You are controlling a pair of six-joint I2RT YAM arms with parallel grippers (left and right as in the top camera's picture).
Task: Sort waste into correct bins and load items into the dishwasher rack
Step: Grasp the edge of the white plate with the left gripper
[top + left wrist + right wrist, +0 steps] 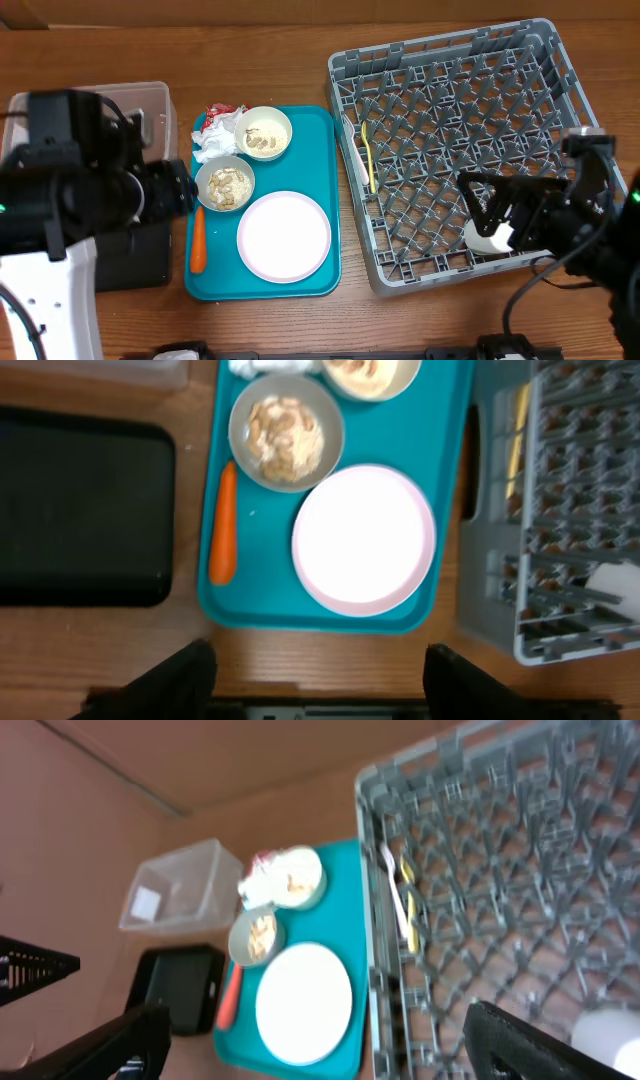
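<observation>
Left gripper point(320, 655), right gripper point(315, 1015): both spread wide, empty.
Small white cup point(610, 1035) just outside my right gripper's finger point(540, 1042), by the grey lattice plastic dishwasher rack's point(500, 850) near wall; my left hangs over wooden table point(100, 640) off the teal tray's point(270, 600) edge.

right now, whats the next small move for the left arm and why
Probably lower the left claw onto the long orange carrot. The claw is open and empty, and the carrot lies loose along the left edge of the teal plastic serving tray, on the side next to the shallow black rectangular tray.
</observation>
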